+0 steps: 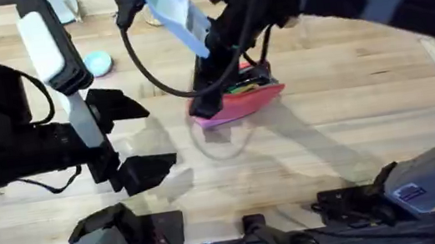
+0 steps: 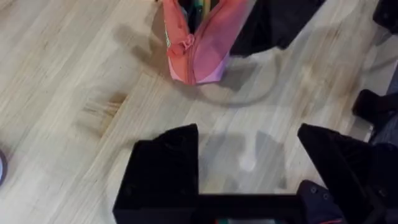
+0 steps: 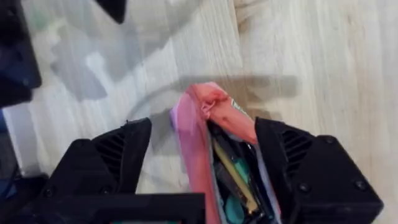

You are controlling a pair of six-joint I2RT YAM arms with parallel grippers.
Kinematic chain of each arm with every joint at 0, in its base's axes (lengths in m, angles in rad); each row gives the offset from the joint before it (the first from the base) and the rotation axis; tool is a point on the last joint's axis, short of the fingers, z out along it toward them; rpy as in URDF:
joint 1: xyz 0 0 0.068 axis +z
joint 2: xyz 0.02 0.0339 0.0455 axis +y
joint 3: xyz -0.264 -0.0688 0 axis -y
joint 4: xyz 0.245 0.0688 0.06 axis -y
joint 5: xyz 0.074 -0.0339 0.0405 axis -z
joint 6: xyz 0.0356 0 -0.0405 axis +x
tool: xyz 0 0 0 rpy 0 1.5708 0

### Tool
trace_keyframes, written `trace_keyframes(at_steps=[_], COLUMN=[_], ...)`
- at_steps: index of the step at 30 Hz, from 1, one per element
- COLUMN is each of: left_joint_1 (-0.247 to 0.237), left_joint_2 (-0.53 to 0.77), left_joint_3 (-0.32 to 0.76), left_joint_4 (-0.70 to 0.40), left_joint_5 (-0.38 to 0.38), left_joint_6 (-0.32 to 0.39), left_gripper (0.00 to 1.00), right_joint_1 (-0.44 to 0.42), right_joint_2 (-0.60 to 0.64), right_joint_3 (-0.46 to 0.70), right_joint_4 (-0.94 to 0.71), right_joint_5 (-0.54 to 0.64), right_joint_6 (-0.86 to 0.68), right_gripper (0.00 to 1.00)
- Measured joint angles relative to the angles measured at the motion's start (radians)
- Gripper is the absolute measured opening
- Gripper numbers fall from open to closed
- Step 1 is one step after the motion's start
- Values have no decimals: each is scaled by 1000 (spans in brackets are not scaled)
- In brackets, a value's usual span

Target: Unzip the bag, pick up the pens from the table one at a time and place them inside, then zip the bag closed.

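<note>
Light plank bench (image 1: 351,113), mostly bare apart from a small teal round thing (image 1: 97,64) toward the far left corner. The bag (image 1: 240,102) sits roughly mid-bench, a bit toward the far edge, and its zipper is open. From the right wrist view you can look straight down into the dark lining, and there's already something yellow and something black in there, so I'd guess the pens (image 3: 233,180) are inside. I can't spot any pen left lying on the wood.

The right pincer (image 3: 205,168) is down over the bag with its fingers spread apart, one on each side of the open mouth, not squeezing anything as far as I can tell. The left pincer (image 2: 249,155) hangs near the left side of the bench, fingers also wide apart, holding nothing, with the pink end of the bag just ahead of it.

So my read: loading is done and we're at the zip-it-shut step. Next move probably needs one pincer to pin the fabric end while the other finds the zipper pull, which I can't make out here.
</note>
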Motion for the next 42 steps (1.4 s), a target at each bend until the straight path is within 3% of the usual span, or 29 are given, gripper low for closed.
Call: trace_keyframes(at_steps=[21, 24, 28, 37, 38, 39, 42], left_joint_1=[0, 0, 0, 0, 0, 0, 0], left_joint_2=[0, 0, 0, 0, 0, 0, 0], left_joint_3=[0, 0, 0, 0, 0, 0, 0], left_joint_4=[0, 0, 0, 0, 0, 0, 0], left_joint_5=[0, 0, 0, 0, 0, 0, 0], left_joint_6=[0, 0, 0, 0, 0, 0, 0], left_gripper=[995, 995, 995, 995, 995, 995, 995], right_joint_1=[2, 2, 2, 2, 2, 4, 10], right_joint_2=[138, 138, 138, 138, 138, 138, 138], right_joint_3=[0, 0, 0, 0, 0, 0, 0], right_joint_4=[112, 114, 115, 79, 77, 73, 81], right_joint_5=[0, 0, 0, 0, -1, -12, -15], right_joint_6=[85, 98, 112, 138, 138, 145, 149], right_gripper=[991, 875, 576, 425, 381, 217, 159])
